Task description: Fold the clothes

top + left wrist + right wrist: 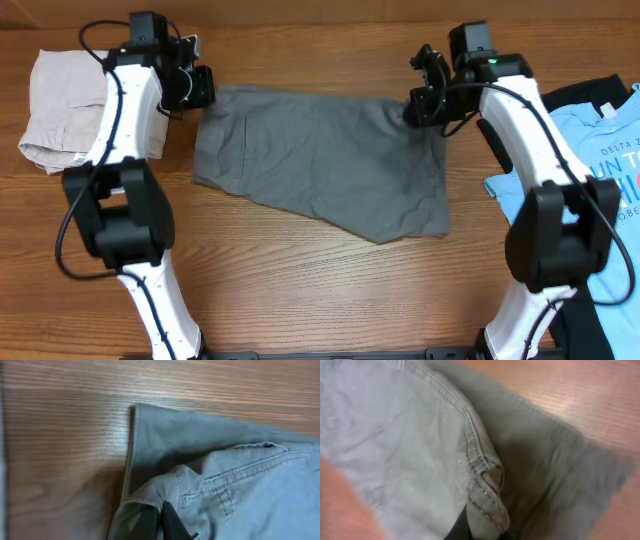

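Note:
The grey shorts (320, 160) are across the middle of the table, their far edge lifted by both my grippers. My left gripper (203, 88) is at their far left corner, shut on a pinched fold of the grey cloth (165, 485), its dark fingers (150, 522) pressed together under the fold. At the far right corner my right gripper (418, 105) is shut on a stitched hem (487, 495) of the shorts, which bunches over its dark finger (462, 527). A back pocket slit (243, 135) shows near the left side.
Pale beige shorts (60, 105) lie folded at the far left by the left arm. A light blue printed T-shirt (600, 150) lies at the right edge over something dark. Bare wood (330, 290) fills the near half of the table.

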Controlling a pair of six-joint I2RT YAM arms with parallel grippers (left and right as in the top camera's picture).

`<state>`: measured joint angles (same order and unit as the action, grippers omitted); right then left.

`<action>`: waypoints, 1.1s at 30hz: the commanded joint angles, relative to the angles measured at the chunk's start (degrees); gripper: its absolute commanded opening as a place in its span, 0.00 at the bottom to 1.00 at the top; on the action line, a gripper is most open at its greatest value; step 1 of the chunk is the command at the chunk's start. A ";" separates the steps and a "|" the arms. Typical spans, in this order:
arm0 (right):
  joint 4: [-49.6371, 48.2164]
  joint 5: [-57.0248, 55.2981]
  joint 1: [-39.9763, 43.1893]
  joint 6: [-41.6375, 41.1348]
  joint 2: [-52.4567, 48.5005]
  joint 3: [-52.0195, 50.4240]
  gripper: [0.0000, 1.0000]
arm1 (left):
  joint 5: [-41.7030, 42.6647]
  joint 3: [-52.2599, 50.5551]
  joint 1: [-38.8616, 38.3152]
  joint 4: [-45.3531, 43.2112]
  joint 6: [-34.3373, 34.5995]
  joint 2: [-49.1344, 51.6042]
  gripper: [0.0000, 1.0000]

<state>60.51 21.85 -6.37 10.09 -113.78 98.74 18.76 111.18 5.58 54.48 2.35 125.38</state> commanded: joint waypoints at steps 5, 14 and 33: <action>13.07 3.91 0.13 -0.35 6.23 1.36 0.04 | 0.59 1.86 -1.77 14.16 0.42 -12.90 0.04; 22.60 4.55 0.11 -2.38 11.37 -0.61 0.04 | -14.19 1.75 -2.29 29.81 11.04 -16.74 0.04; 17.68 -2.34 -0.04 -17.64 25.42 -35.39 0.04 | -25.99 -18.10 -2.19 35.12 20.46 -16.76 0.04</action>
<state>77.89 20.18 -6.42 -5.78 -89.67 66.37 -2.68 93.86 3.36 88.71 19.70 110.15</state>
